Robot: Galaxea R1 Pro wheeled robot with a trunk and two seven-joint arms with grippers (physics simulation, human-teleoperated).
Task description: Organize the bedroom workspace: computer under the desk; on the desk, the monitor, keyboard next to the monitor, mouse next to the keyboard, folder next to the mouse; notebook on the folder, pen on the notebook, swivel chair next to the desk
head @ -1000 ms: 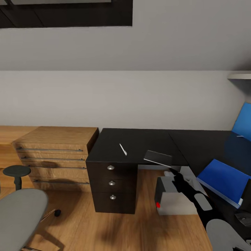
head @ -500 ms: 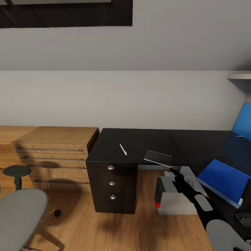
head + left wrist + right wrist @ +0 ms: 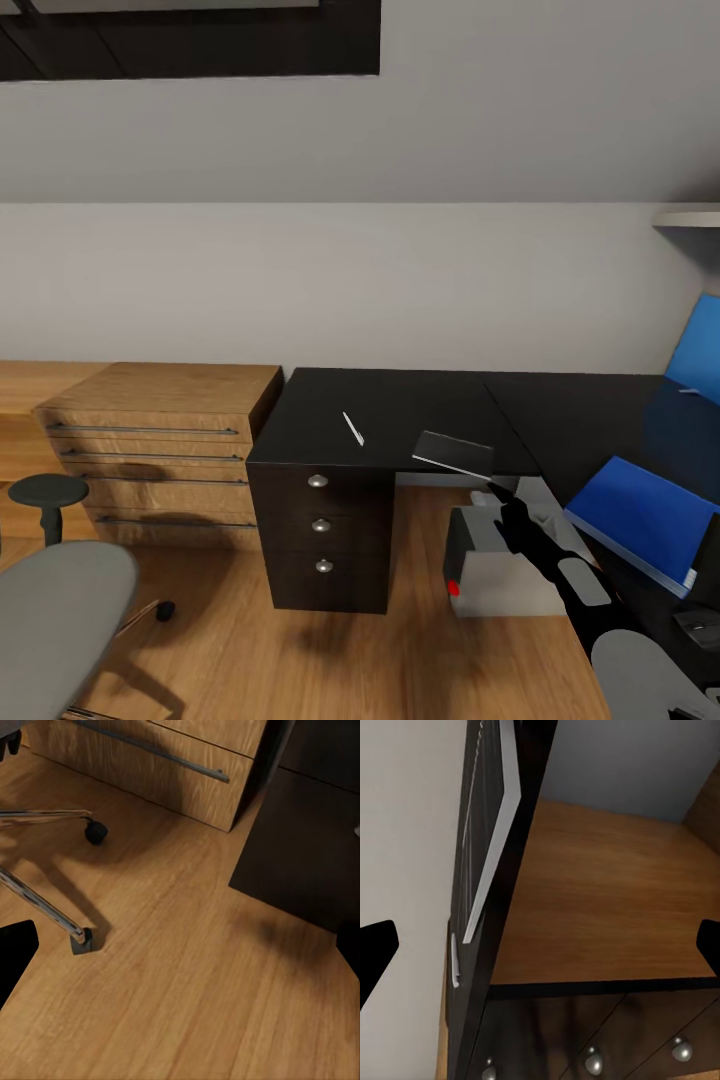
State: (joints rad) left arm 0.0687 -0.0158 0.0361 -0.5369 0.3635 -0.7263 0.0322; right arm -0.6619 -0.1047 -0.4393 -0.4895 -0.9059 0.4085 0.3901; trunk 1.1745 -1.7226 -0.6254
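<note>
Black desk (image 3: pixel 400 410) carries the pen (image 3: pixel 352 428) and notebook (image 3: pixel 453 453), which overhangs its edge. Right wrist view shows the notebook (image 3: pixel 491 832) edge-on between spread fingertips (image 3: pixel 375 952), untouched. Left jaws: cannot tell.

Evenly and softly lit from above, sharp throughout, with no glare or blown highlights and no visible bending at the edges. Faint, blurred shadows on the wooden floor (image 3: pixel 300 640) near the desk (image 3: pixel 400 410) and under the swivel chair (image 3: pixel 55 610). Dim under the desktop, where the black surfaces lose detail.
</note>
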